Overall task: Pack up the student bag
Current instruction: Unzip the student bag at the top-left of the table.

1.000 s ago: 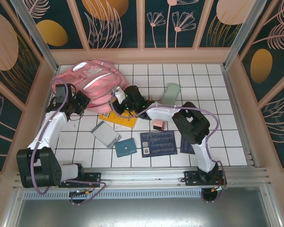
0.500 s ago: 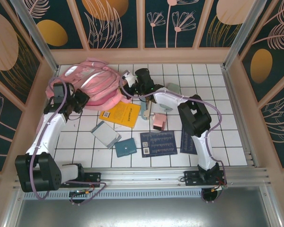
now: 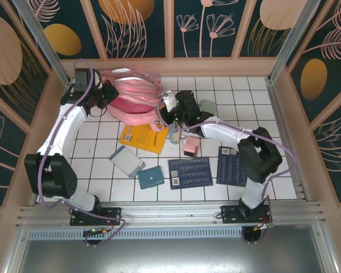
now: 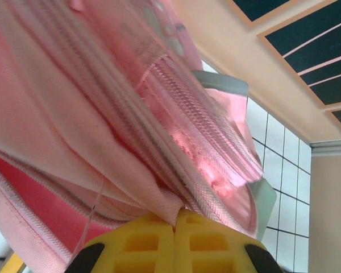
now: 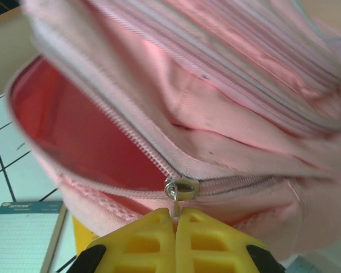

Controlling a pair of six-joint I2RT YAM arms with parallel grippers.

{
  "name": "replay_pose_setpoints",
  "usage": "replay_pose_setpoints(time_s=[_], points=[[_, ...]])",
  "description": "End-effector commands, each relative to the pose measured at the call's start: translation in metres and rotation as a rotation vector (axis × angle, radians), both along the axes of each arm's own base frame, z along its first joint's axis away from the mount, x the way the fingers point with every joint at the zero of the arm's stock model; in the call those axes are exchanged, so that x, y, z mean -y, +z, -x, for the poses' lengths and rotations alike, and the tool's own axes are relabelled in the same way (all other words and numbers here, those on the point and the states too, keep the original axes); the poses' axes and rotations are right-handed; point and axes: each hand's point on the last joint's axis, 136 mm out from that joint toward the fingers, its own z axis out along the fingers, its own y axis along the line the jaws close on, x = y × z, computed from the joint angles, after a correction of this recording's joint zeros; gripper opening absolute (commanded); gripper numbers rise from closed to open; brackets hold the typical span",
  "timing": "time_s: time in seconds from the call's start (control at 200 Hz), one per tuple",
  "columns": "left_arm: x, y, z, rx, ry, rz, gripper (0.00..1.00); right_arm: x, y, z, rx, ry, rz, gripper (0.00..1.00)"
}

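The student bag, a soft pink backpack, sits raised at the back left of the tiled table with its main zipper partly undone and its darker pink inside showing. My left gripper is at the bag's left side; in the left wrist view its yellow fingers are shut on a fold of the pink fabric. My right gripper is at the bag's right side, and in the right wrist view it is shut on the metal zipper pull just under the slider.
A yellow book lies just in front of the bag. Nearer the front lie a lined notepad, a teal case, two dark blue cards and a small pink box. A pale green item lies behind the right arm.
Both arms have swung toward the back wall. The bag has been pulled up and to the right between them, and its mouth now gapes wider. The yellow book is still in view.
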Motion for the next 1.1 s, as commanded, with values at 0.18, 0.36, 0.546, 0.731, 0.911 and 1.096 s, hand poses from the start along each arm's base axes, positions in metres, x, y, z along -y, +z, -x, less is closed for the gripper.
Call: replay_pose_setpoints(time_s=[0.18, 0.36, 0.546, 0.731, 0.911, 1.096], points=[[-0.025, -0.004, 0.005, -0.028, 0.109, -0.104, 0.41, -0.078, -0.009, 0.045, -0.125, 0.017, -0.018, 0.0], [-0.016, -0.036, 0.061, -0.186, 0.168, 0.069, 0.49, -0.116, -0.021, 0.035, -0.267, -0.001, -0.143, 0.0], [-0.003, -0.066, 0.093, -0.258, 0.184, 0.206, 0.52, -0.133, -0.028, 0.035, -0.276, 0.001, -0.168, 0.0], [0.004, -0.093, 0.085, -0.296, 0.187, 0.266, 0.53, -0.132, -0.038, 0.04, -0.305, 0.008, -0.182, 0.0], [0.01, -0.106, 0.069, -0.293, 0.188, 0.314, 0.49, -0.133, -0.042, 0.044, -0.313, 0.013, -0.178, 0.0], [0.012, -0.113, 0.059, -0.292, 0.184, 0.321, 0.46, -0.134, -0.046, 0.046, -0.31, 0.015, -0.176, 0.0]])
